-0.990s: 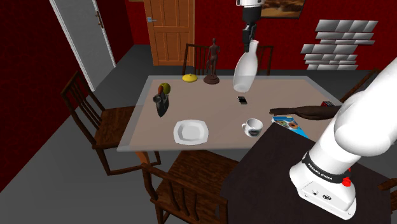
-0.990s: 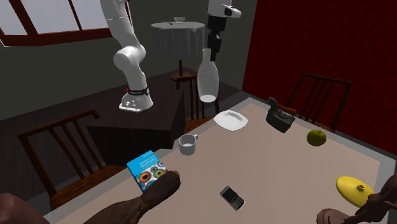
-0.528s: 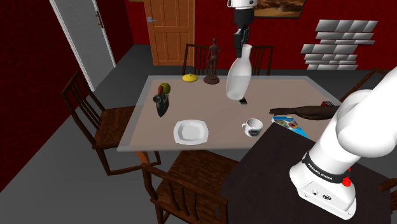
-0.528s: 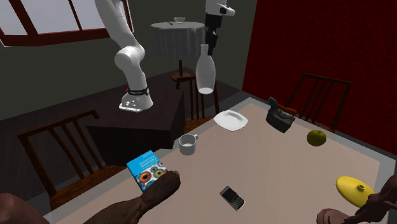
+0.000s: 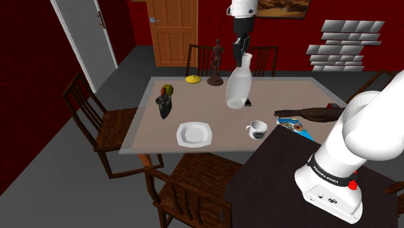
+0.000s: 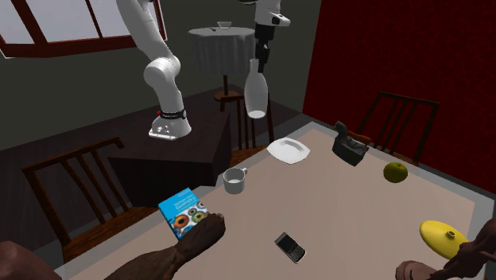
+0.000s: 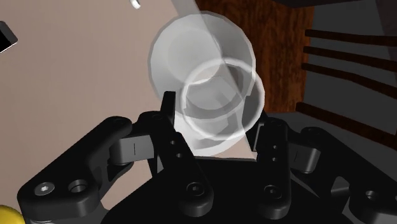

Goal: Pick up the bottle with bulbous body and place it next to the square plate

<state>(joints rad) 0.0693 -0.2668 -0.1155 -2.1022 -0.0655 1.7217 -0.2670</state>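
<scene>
A clear glass bottle (image 5: 237,86) with a narrow neck and a bulbous body hangs well above the table (image 5: 220,116), nearly upright. My black gripper (image 5: 241,49) is shut on its neck from above. In the second exterior view the bottle (image 6: 255,95) hangs under the gripper (image 6: 260,54), over the table's far edge. Looking down the hand, the fingers (image 7: 169,118) clasp the bottle's rim (image 7: 219,95) between them. The white square plate (image 5: 194,134) lies near the table's front edge, in the second exterior view (image 6: 288,149) below and right of the bottle.
A white mug (image 5: 257,129) stands right of the plate, a blue book (image 5: 299,127) beyond it. A dark iron (image 5: 164,106), a green fruit (image 5: 168,89), a yellow lid-shaped thing (image 5: 192,79) and a dark statuette (image 5: 216,63) sit further back. A phone (image 6: 289,246) lies mid-table. Chairs (image 5: 97,120) ring it.
The gripper has carried the bottle toward the shoulder view's left, and the bottle's tilt has hardly changed. The grip has not changed.
</scene>
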